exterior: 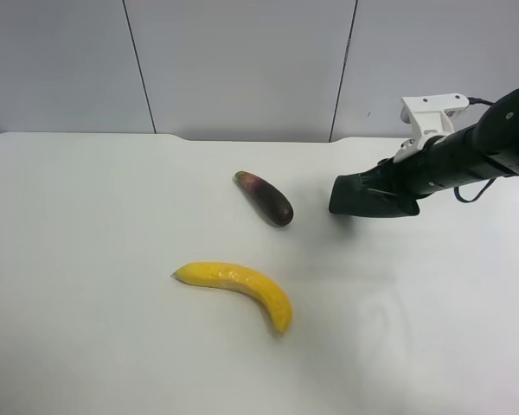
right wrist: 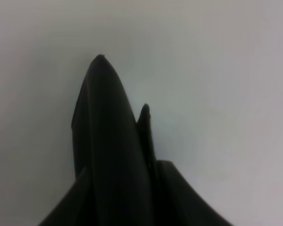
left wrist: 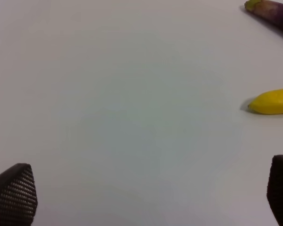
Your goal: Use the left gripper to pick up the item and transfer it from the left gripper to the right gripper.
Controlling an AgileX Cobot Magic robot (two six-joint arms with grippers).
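The item [exterior: 363,197] is a dark, flat oblong case with a rounded end. It sits between the fingers of my right gripper [exterior: 396,183], the black one with the white bracket, low over the table at the exterior high view's right. In the right wrist view the item [right wrist: 104,141] fills the middle, rounded end pointing away, with one fingertip [right wrist: 145,115] beside it. My left gripper [left wrist: 146,188] is open and empty over bare table, and only its two fingertips show. It is outside the exterior high view.
A yellow banana [exterior: 238,285] lies mid-table and a dark purple eggplant [exterior: 265,197] lies behind it, just left of the item. Both show at the edge of the left wrist view: banana [left wrist: 273,101], eggplant [left wrist: 271,10]. The white table [exterior: 86,259] backs onto a grey wall.
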